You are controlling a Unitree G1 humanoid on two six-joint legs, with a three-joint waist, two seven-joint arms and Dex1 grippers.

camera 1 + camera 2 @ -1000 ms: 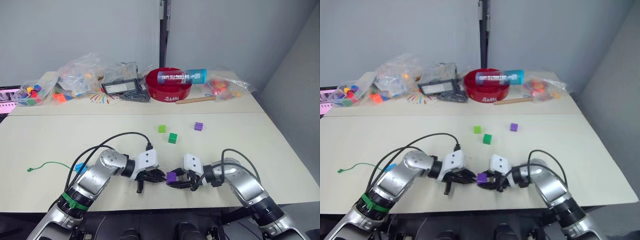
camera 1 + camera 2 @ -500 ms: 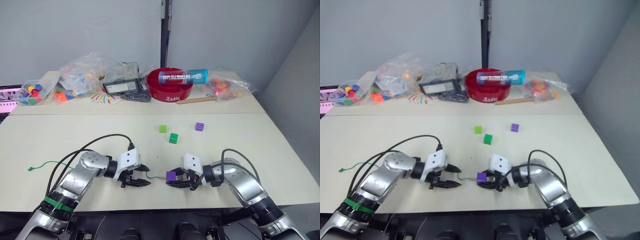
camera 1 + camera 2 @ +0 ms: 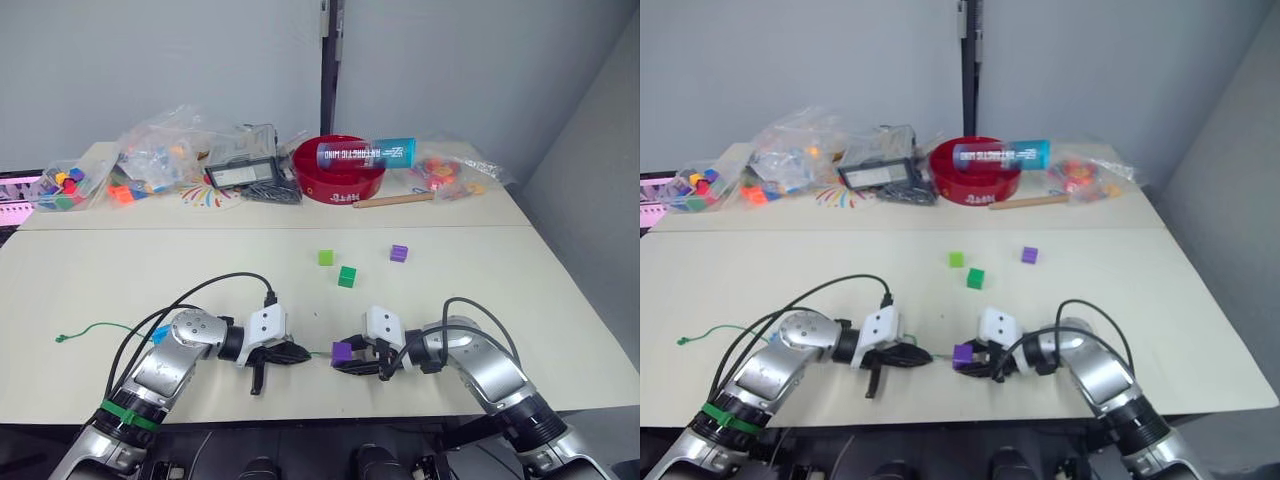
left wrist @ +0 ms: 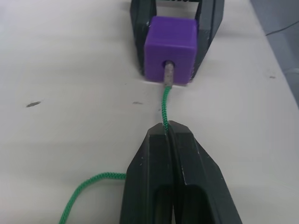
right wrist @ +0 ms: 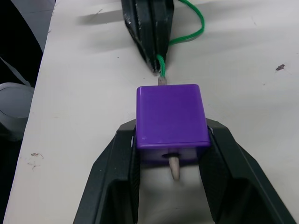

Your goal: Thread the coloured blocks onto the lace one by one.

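Purple block (image 3: 342, 351), lower centre of the left eye frame, low over the bench (image 3: 520, 290): clamped between the two black fingers of the right tool (image 3: 347, 361), bore lying level and pointing across the frame toward the left tool (image 3: 303, 352).

Lace (image 4: 164, 105), thin green string: pinched just behind its stiff section by the left tool, whose fingers are pressed together on it. Pale tip (image 5: 174, 167) already through the bore; in the right wrist view it pokes out of the block's face between the right fingers. Slack runs back past the left arm to the knotted end (image 3: 60, 339) at the left edge of the frame.

Governing relation: lace axis and bore axis are in line, left tool just beside the block's entry face, right tool around the block with the emerged tip inside its finger gap. Left tool is nearer the string; right tool is nearer the tip but is occupied. Judgement: first block is part-threaded; next call is to draw the tip on through along this same axis, which likely needs a regrip of one tool.

Other blocks: light green (image 3: 325, 257), dark green (image 3: 346, 276), second purple (image 3: 398, 253), loose on the bench at mid-frame, well apart from both tools. Bright blue (image 3: 161, 334) sits by the left arm, partly hidden by cable.
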